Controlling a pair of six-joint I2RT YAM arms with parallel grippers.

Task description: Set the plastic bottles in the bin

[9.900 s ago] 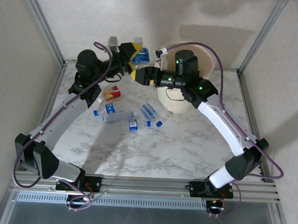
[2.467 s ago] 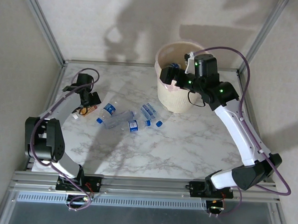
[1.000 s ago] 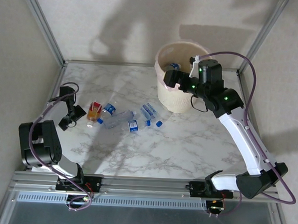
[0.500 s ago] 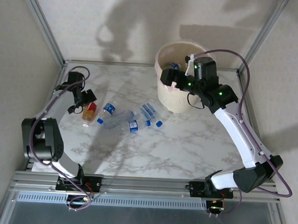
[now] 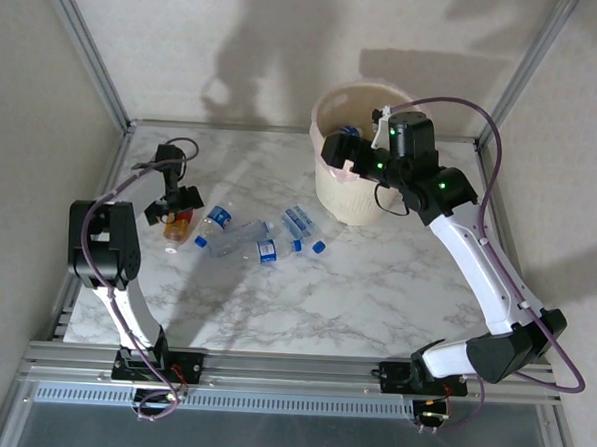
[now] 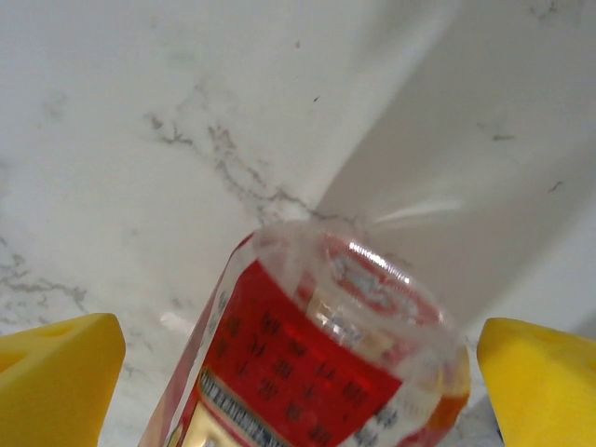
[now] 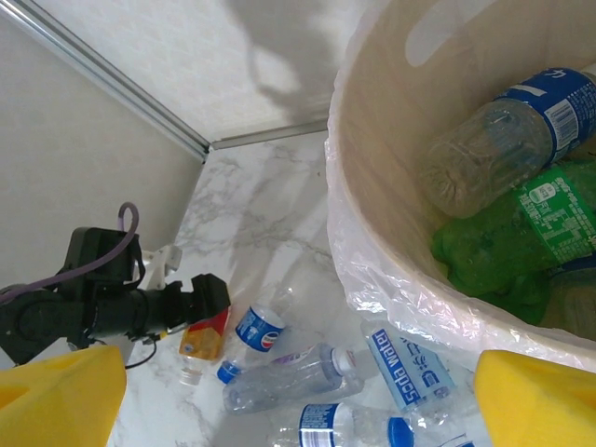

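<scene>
A crushed red-labelled bottle (image 5: 177,226) lies at the table's left. My left gripper (image 5: 173,205) hangs over its far end, open, the yellow pads (image 6: 58,376) either side of the bottle (image 6: 317,363) without touching it. Several clear blue-labelled bottles (image 5: 240,236) lie in a loose group at mid-table. The cream bin (image 5: 354,201) with its pinkish liner stands at the back right. My right gripper (image 5: 337,150) hovers by the bin's near-left rim (image 7: 346,200), open and empty. Inside the bin lie a clear blue-labelled bottle (image 7: 503,135) and a green one (image 7: 521,233).
Metal frame posts (image 5: 87,50) and pale walls close in the table on the left, back and right. The left arm's purple cable (image 5: 187,148) loops above its wrist. Bare marble (image 5: 314,304) stretches across the front half of the table.
My left gripper has swung back from the table's left edge and settled over the red-labelled bottle. The right gripper has stayed by the bin's rim. The bottles have barely shifted.
</scene>
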